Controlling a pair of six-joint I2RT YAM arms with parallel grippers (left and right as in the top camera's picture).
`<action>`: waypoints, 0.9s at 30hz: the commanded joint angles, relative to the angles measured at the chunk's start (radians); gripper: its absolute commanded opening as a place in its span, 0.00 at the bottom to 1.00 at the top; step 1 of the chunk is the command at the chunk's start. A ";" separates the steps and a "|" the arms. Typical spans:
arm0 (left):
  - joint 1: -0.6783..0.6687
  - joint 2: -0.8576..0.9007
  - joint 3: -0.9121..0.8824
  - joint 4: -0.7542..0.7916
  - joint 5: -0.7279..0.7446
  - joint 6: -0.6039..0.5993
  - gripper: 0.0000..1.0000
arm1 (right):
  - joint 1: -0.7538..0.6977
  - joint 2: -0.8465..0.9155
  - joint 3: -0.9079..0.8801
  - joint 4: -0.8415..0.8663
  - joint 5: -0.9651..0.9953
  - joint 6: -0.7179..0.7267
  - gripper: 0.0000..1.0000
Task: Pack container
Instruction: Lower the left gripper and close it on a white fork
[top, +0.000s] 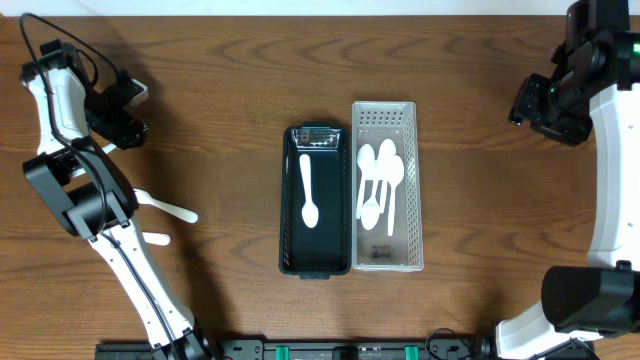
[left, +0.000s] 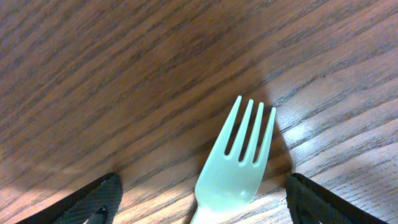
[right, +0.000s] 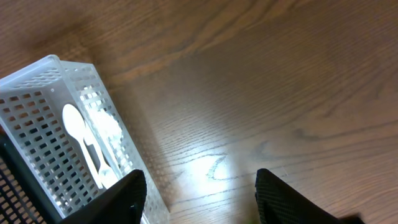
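Observation:
A black container (top: 292, 215) at the table's middle holds one white spoon (top: 308, 192). Beside it on the right, a white perforated basket (top: 412, 180) holds several white spoons (top: 380, 180). My left gripper (top: 126, 122) is at the far left. In the left wrist view it (left: 202, 190) is open, with a white plastic fork (left: 239, 155) lying on the wood between its fingers. My right gripper (top: 545, 105) is at the far right, open and empty (right: 199, 186) over bare wood. The basket (right: 37, 81) shows at the left of the right wrist view.
Two white utensils lie on the table beside the left arm, one (top: 168, 208) partly under the arm and one (top: 156, 238) nearer the front edge.

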 joint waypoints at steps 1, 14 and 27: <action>-0.016 0.014 -0.001 0.005 -0.005 0.019 0.82 | -0.002 -0.007 0.001 -0.002 -0.014 0.010 0.59; -0.044 0.014 -0.001 0.002 -0.005 0.020 0.64 | -0.002 -0.007 0.002 -0.026 -0.014 0.010 0.59; -0.041 0.014 -0.001 0.001 -0.032 0.020 0.65 | -0.002 -0.007 0.002 -0.028 -0.014 0.010 0.59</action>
